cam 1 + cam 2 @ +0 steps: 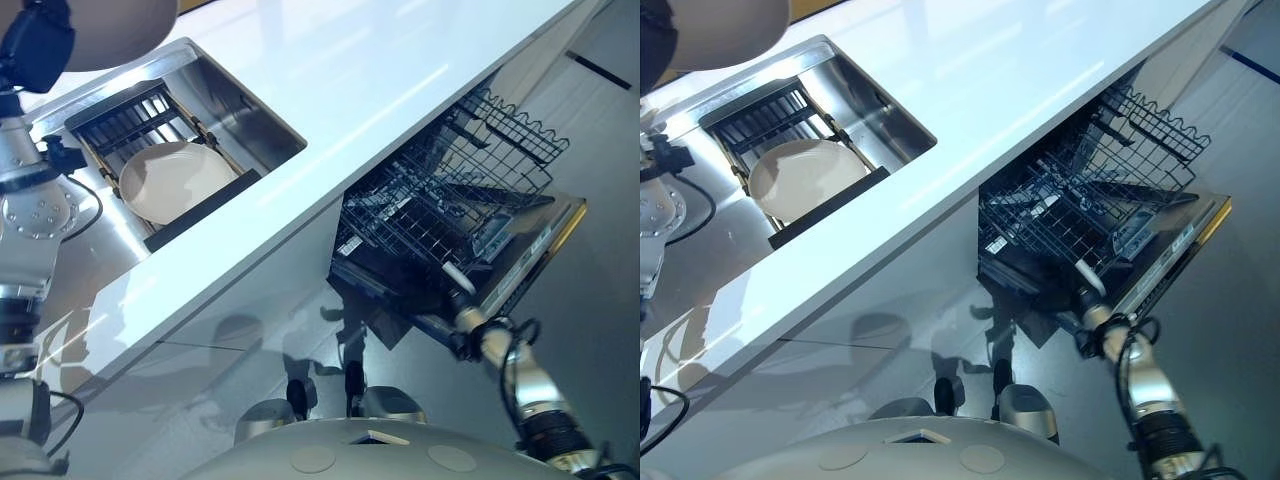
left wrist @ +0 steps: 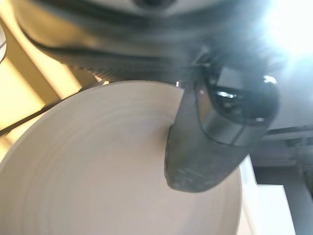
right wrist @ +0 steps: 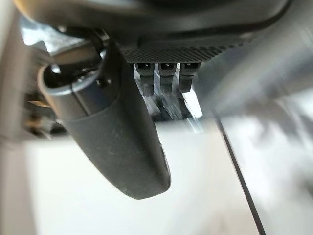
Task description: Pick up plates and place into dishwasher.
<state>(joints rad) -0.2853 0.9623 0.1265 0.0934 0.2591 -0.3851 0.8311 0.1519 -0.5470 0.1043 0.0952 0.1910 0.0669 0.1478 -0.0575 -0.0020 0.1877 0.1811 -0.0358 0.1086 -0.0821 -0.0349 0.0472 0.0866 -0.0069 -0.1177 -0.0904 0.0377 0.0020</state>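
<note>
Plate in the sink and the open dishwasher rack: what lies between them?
In the left eye view, bare white countertop separates the plate in the sink from the dishwasher rack.

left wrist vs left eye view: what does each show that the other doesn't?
Left wrist view alone: the left robot hand up close, its thumb pressed on a cream plate's face. Left eye view alone: a second plate lying on the dark rack in the sink, the white counter, the open dishwasher with its wire baskets, and the right arm reaching toward it. Shared: the held plate, seen at the left eye view's top left edge.
</note>
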